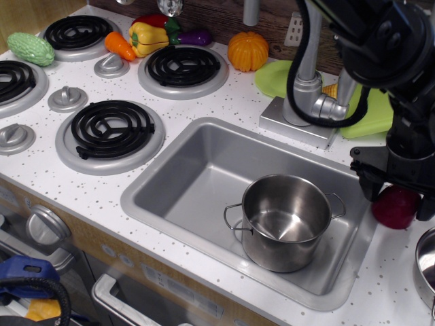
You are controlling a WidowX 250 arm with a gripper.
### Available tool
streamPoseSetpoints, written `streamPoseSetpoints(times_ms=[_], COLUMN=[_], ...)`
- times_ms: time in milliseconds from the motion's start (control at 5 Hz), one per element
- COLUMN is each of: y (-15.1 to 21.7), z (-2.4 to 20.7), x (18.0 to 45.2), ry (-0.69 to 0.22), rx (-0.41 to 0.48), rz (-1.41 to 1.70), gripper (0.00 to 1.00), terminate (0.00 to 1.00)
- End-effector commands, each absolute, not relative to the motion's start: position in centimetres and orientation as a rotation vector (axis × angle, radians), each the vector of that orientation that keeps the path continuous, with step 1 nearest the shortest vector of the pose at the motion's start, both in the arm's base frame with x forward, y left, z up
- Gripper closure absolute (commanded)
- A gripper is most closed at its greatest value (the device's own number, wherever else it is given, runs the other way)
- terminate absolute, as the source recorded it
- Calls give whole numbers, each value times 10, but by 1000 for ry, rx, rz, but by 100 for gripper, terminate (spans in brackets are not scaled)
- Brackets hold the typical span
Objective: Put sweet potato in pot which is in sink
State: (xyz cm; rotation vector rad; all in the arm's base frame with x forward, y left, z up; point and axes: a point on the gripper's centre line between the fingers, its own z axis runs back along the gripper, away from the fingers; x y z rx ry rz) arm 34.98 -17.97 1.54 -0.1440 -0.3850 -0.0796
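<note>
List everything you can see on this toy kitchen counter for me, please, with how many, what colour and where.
sweet potato: one, dark red, on the counter right of the sink, partly under the gripper
pot: one, shiny steel, in the sink's right end
sink: one, grey, set in the white speckled counter
burners: four in view, black coils, left half
knobs: three, silver, between the burners
faucet: one, silver, behind the sink
pumpkin: one, orange, at the back
carrot: one, orange, back left
yellow pepper: one, back left
corn: one, green, far left
green mats: two, behind the faucet
gripper: one, black, fingers down either side of the sweet potato
</note>
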Motion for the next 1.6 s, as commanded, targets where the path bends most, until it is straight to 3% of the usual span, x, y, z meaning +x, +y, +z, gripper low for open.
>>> streamPoseSetpoints(times_ms=[0,200,400,800,1000,1400], y=[-170,-152,-126,-85,-75,-75], z=[40,71,84,86,79,79], x=[354,346,332,305,301,301], ry=[-378,-329,-290,-258,-320,-320], rx=[-112,-10,57,103,113,113], rz=[-75,-100,-139,-204,-251,-251], gripper=[100,100,100,100,0,0], terminate=[0,0,0,0,0,0])
